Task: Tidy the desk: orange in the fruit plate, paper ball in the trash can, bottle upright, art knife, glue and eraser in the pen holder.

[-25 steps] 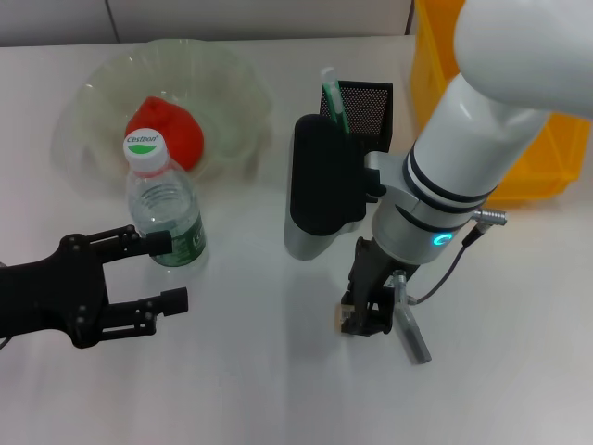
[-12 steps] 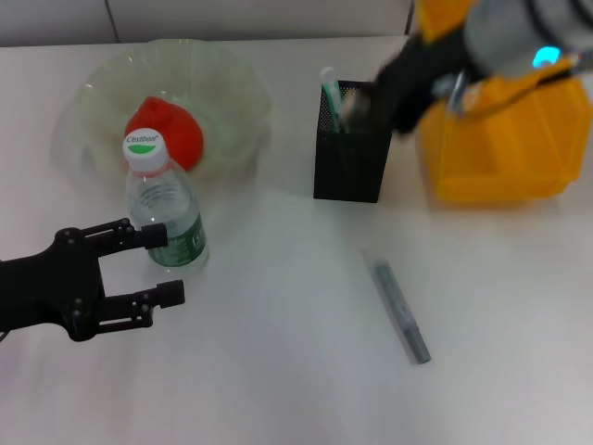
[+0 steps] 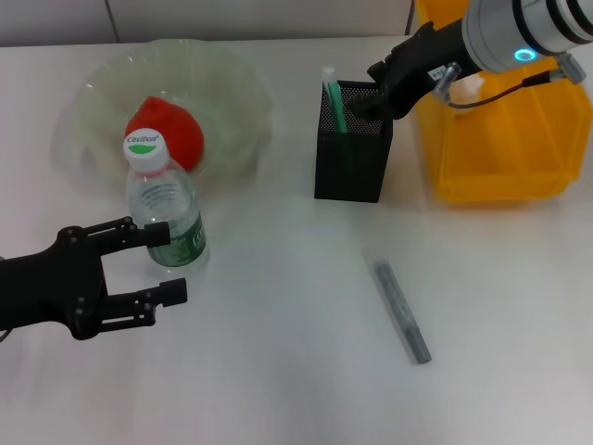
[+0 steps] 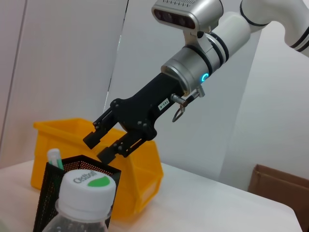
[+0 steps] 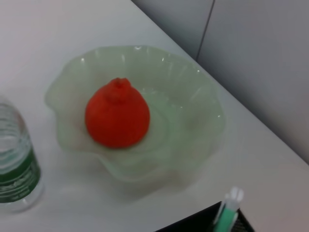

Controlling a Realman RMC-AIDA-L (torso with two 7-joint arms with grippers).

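The black mesh pen holder [image 3: 351, 143] stands on the white table [image 3: 278, 371], with a green-and-white stick [image 3: 332, 99] inside. The right gripper [image 3: 369, 93] hovers just above its rim, fingers apart and holding nothing. The grey art knife [image 3: 402, 311] lies flat in front of the holder, well apart from this gripper. Further from the holder, the clear plastic bottle [image 3: 165, 215] stands upright, beside the open left gripper [image 3: 165, 265]. Behind it, the orange [image 3: 169, 134] lies in the pale green fruit plate [image 3: 232, 83].

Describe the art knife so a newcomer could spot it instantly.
Start at the black mesh pen holder beside the yellow plastic bin, then look nearer the robot on the white desk. The slim grey art knife lies there flat and alone, the only long, thin, grey item not standing in a container.
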